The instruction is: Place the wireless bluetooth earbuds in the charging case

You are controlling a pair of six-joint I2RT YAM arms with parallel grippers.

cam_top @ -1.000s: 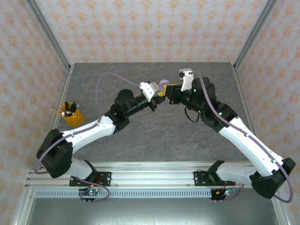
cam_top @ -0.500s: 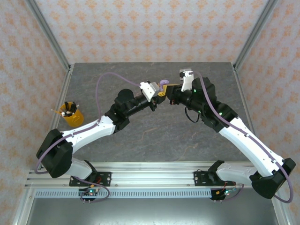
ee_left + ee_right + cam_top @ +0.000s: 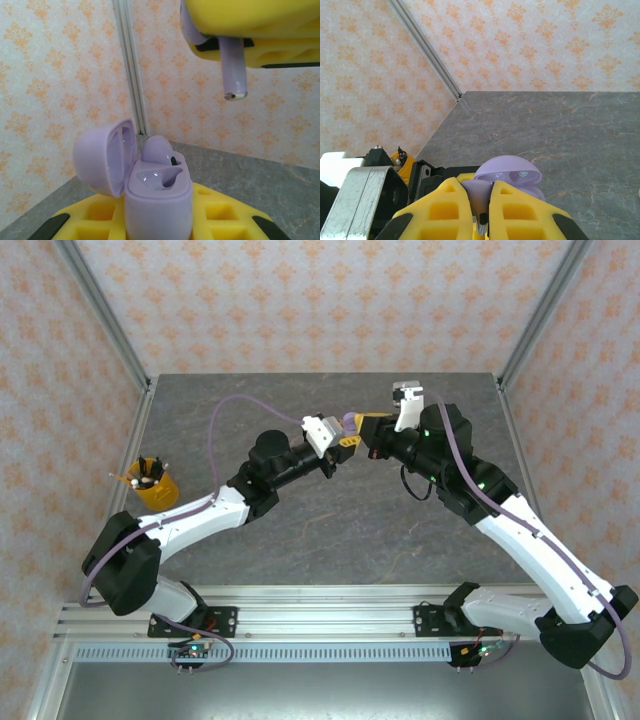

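Note:
My left gripper (image 3: 345,438) is shut on a lilac charging case (image 3: 157,200), held upright above the middle of the table with its lid (image 3: 102,157) swung open to the left. One lilac earbud (image 3: 156,149) sits in the case's far slot; the near slot (image 3: 155,177) is bare. My right gripper (image 3: 370,424) is shut on another lilac earbud (image 3: 232,70), whose stem points down, above and to the right of the case without touching it. In the right wrist view this earbud (image 3: 479,197) is pinched between the yellow fingers (image 3: 445,210), with the open case (image 3: 509,176) just beyond.
A yellow cup of pens (image 3: 150,483) stands near the table's left edge. Grey stone-patterned tabletop (image 3: 330,530) stretches beneath both arms. Patterned walls and metal corner posts (image 3: 131,70) enclose the back and sides.
My right gripper has shifted a little to the right and back with the earbud, its wrist turning. The left gripper and case have barely moved.

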